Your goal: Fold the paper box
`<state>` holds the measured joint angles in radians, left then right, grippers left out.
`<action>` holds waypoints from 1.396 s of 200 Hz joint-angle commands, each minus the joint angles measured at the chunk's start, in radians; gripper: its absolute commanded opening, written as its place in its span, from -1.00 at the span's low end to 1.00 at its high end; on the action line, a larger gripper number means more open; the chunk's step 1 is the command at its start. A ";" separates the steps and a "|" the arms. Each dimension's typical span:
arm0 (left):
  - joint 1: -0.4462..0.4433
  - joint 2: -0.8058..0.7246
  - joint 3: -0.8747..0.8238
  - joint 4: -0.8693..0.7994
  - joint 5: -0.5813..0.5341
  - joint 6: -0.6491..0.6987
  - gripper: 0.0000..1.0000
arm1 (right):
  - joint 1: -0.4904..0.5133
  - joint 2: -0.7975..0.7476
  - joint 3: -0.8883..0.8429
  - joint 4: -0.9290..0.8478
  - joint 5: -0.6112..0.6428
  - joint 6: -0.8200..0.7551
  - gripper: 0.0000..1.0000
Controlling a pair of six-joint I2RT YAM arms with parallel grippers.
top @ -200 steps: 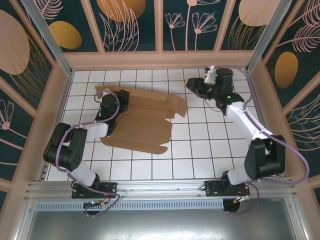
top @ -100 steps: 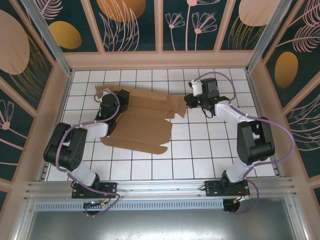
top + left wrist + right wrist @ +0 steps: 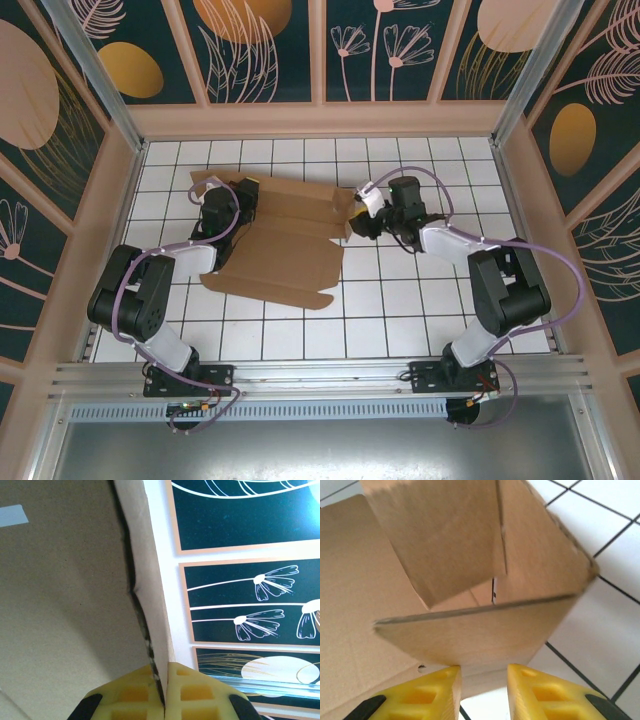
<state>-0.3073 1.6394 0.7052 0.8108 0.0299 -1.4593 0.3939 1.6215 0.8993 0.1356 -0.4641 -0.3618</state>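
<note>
Facing the raised right flap of the plain brown cardboard paper box, the right gripper stands spread — the left gripper pinches the back edge.

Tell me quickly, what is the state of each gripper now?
Left gripper: shut on the edge of the box.
Right gripper: open, fingertips at a box flap, not gripping it.

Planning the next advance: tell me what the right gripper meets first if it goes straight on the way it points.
The raised flap of the plain brown cardboard die-cut box, just ahead of the open right gripper. Contact looks near-immediate, though the depth is hard to judge.
</note>
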 commanded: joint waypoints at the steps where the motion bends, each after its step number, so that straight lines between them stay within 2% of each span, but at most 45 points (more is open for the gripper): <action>1: -0.001 0.043 -0.021 -0.128 0.032 0.015 -1.00 | 0.021 -0.035 -0.013 0.120 -0.034 -0.016 -0.37; 49: -0.001 0.038 -0.019 -0.131 0.033 0.019 -1.00 | 0.043 -0.049 -0.044 0.206 -0.050 -0.003 -0.33; 116: 0.002 0.037 -0.023 -0.139 0.034 0.028 -1.00 | 0.035 -0.019 -0.047 0.241 0.168 -0.143 -0.34; 151: 0.003 0.034 -0.016 -0.148 0.038 0.034 -1.00 | 0.018 -0.019 -0.027 0.247 0.074 -0.140 -0.38; 219: 0.004 0.027 -0.012 -0.157 0.039 0.045 -1.00 | 0.102 -0.077 -0.065 0.183 -0.082 -0.160 -0.45; 242: 0.005 0.028 -0.013 -0.155 0.044 0.050 -1.00 | 0.102 -0.083 -0.080 0.183 -0.072 -0.161 -0.47; 279: 0.004 0.026 -0.032 -0.140 0.050 0.036 -1.00 | 0.110 -0.010 -0.021 0.237 0.010 -0.112 -0.53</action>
<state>-0.2962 1.6409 0.7071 0.8074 0.0402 -1.4471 0.4969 1.5707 0.8341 0.3138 -0.4938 -0.4961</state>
